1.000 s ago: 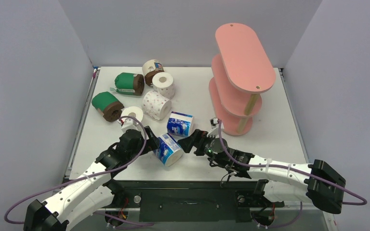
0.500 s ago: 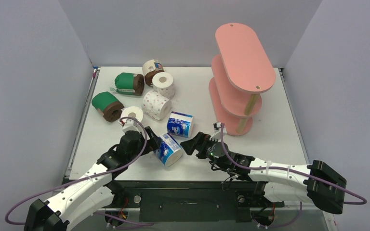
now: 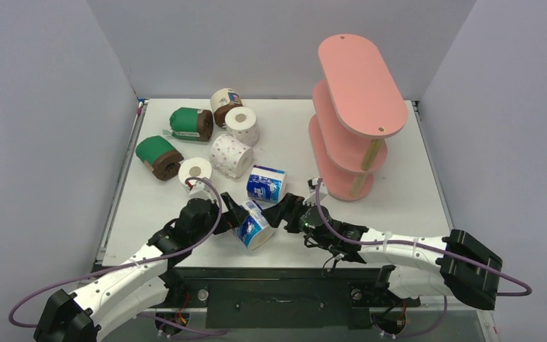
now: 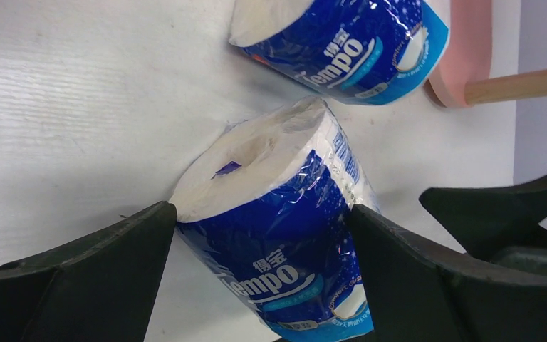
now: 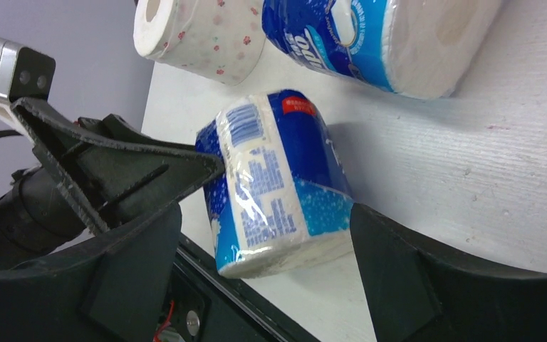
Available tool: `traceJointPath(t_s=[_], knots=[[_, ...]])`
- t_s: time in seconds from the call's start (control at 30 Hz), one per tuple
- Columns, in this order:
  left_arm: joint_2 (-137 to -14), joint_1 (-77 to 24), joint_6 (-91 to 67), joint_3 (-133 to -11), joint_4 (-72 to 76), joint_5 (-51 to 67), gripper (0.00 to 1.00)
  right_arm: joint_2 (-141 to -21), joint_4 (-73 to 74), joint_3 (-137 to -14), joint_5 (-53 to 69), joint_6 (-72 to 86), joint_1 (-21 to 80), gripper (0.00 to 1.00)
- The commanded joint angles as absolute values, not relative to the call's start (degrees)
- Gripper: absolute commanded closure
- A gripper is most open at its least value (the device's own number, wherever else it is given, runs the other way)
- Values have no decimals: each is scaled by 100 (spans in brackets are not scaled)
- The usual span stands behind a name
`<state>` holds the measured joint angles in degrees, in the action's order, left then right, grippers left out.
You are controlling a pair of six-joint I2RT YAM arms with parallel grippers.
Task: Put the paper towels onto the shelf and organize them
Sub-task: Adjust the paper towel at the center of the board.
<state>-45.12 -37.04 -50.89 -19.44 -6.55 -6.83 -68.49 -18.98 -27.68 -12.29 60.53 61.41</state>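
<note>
A blue-white wrapped roll (image 3: pixel 254 226) lies tilted near the table's front edge. My left gripper (image 3: pixel 246 219) is shut on it, a finger against each side (image 4: pixel 262 214). My right gripper (image 3: pixel 279 211) is open just right of that roll, its jaws wide on either side of it in the right wrist view (image 5: pixel 263 214) and not gripping. The second blue-white roll (image 3: pixel 266 183) lies just behind. Three white rolls (image 3: pixel 231 154), one with pink dots, two green-wrapped rolls (image 3: pixel 158 157) and a cream-wrapped roll (image 3: pixel 225 105) lie at the back left. The pink shelf (image 3: pixel 360 85) stands at the back right with no rolls on it.
Grey walls close the table on three sides. The table's front edge (image 3: pixel 278 267) is close below the held roll. The shelf's foot and a wooden post (image 4: pixel 520 84) show at the far right of the left wrist view.
My left gripper has slid forward along the blue-white roll and closed on it. My right gripper has moved a little down.
</note>
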Motion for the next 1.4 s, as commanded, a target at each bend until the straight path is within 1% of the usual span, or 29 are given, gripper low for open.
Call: traceJointPath(t_s=[0.0, 0.13, 0.3, 0.37, 0.47, 0.57, 0.63, 0.7, 0.83, 1.0, 1.13, 1.27, 1.37], knots=[[-4340, -3938, -5274, -1853, -313, -376, 9, -6745, -2135, -2769, -1169, 6074, 5928, 16], [-4213, -4178, -5555, -1797, -415, -512, 13, -6397, -1860, -2611, -1224, 5953, 5721, 16], [-4056, -4378, -5817, -1730, -560, -1030, 14, -5769, -614, -2785, -1177, 5320, 5666, 16], [-4011, -4392, -5848, -1743, -669, -1208, 13, -5557, -269, -2875, -1006, 5142, 5742, 16], [-3997, -4391, -5853, -1777, -750, -1357, 12, -5450, -199, -2865, -415, 5110, 5893, 16], [-3997, -4386, -5841, -1776, -766, -1391, 10, -5738, -611, -2774, 122, 5328, 5988, 15], [-3999, -4381, -5822, -1775, -781, -1421, 9, -6140, -979, -2825, 526, 5522, 6023, 15], [-3972, -4380, -5794, -1787, -842, -1431, 9, -6656, -1218, -2968, 672, 5692, 6032, 15], [-3848, -4379, -5695, -1814, -998, -1433, 8, -7008, -1569, -3173, 709, 5919, 6031, 15], [-3668, -4377, -5586, -1759, -975, -1341, 9, -7115, -1932, -3116, 468, 6286, 5943, 14], [-3606, -4384, -5518, -1635, -756, -1064, 13, -7203, -2631, -2683, 332, 6738, 5712, 14], [-3678, -4388, -5535, -1521, -476, -820, 20, -7354, -2979, -2576, 257, 6910, 5548, 15], [-3852, -4389, -5546, -1541, -265, -664, 21, -7491, -3051, -2621, 242, 6896, 5431, 16]])
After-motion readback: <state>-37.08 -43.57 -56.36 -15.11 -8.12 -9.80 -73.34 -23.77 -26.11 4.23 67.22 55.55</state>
